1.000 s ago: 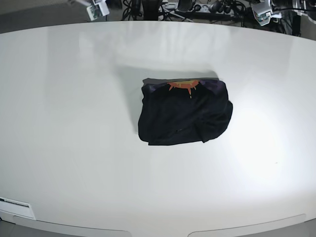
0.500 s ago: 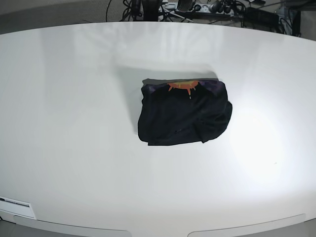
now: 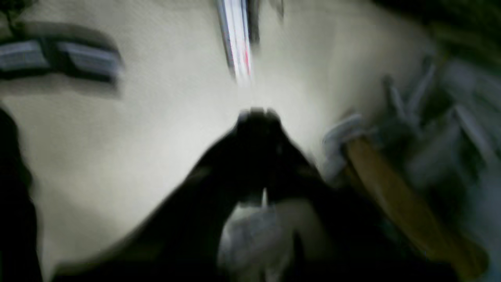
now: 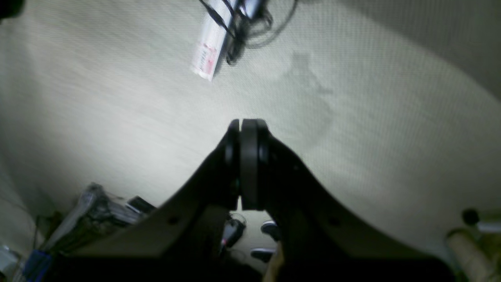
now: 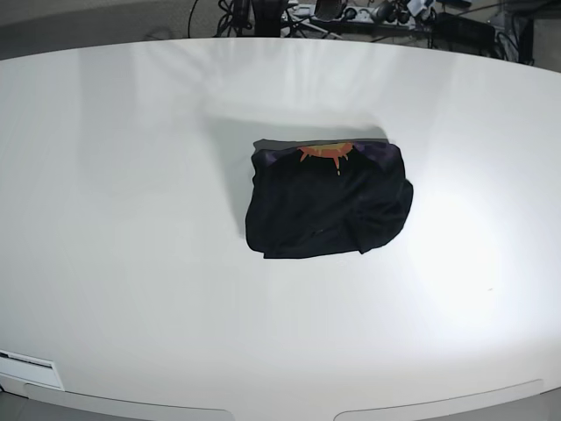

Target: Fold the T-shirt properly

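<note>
The black T-shirt point(image 5: 329, 200) lies folded into a compact bundle near the middle of the white table point(image 5: 131, 219), its orange-red spiky print and purple neck at the far edge. Only a bit of one arm's end shows in the base view, at the top edge. My left gripper point(image 3: 258, 114) appears blurred in the left wrist view, fingers together and holding nothing, over pale floor. In the right wrist view my right gripper point(image 4: 244, 125) is shut with its pads pressed together, empty, also above the floor. The shirt is in neither wrist view.
Cables and a power strip point(image 5: 351, 13) lie behind the table's far edge. A white label point(image 5: 26, 364) sits at the near left corner. The right wrist view shows a white power strip point(image 4: 209, 51) with cables on the floor.
The two arms' ends seen at the top corners a second ago have left those corners. The T-shirt has not moved.
</note>
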Action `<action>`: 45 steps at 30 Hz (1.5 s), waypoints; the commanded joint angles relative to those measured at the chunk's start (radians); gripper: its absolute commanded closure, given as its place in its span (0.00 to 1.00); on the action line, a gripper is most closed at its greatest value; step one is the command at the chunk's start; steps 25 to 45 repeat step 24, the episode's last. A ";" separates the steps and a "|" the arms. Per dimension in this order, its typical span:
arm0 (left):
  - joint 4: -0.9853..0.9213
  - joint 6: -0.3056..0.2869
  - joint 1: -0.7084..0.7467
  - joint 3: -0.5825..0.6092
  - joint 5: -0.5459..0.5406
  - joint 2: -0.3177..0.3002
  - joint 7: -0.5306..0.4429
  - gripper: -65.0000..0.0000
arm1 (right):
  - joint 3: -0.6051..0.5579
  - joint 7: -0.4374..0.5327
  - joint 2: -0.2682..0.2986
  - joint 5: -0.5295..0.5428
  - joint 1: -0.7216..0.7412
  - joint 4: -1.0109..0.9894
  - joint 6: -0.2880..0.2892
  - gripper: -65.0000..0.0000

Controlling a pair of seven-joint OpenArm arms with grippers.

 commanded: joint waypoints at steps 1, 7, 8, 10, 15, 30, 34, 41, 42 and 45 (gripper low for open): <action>-0.053 -0.004 -0.028 -0.003 0.059 -0.001 -0.072 1.00 | 0.000 0.030 0.005 0.005 0.024 -0.058 -0.016 1.00; -0.295 0.191 -0.165 0.033 0.356 0.108 -0.379 1.00 | 0.000 0.213 0.005 0.006 0.208 -0.409 -0.082 1.00; -0.307 0.237 -0.164 0.048 0.355 0.130 -0.399 1.00 | -0.003 0.245 0.001 0.009 0.230 -0.449 -0.069 1.00; -0.313 0.335 -0.161 0.082 0.355 0.179 -0.411 1.00 | -0.003 0.311 -0.014 0.009 0.275 -0.510 -0.005 1.00; -0.313 0.491 -0.136 0.118 0.352 0.273 -0.448 1.00 | -0.048 0.326 -0.040 0.077 0.365 -0.582 -0.006 1.00; -0.312 0.488 -0.147 0.118 0.355 0.329 -0.472 1.00 | -0.276 0.377 -0.096 0.000 0.394 -0.593 -0.117 1.00; -0.312 0.488 -0.147 0.118 0.355 0.329 -0.472 1.00 | -0.276 0.377 -0.096 0.000 0.394 -0.593 -0.117 1.00; -0.312 0.488 -0.147 0.118 0.355 0.329 -0.472 1.00 | -0.276 0.377 -0.096 0.000 0.394 -0.593 -0.117 1.00; -0.312 0.488 -0.147 0.118 0.355 0.329 -0.472 1.00 | -0.276 0.377 -0.096 0.000 0.394 -0.593 -0.117 1.00; -0.312 0.488 -0.147 0.118 0.355 0.329 -0.472 1.00 | -0.276 0.377 -0.096 0.000 0.394 -0.593 -0.117 1.00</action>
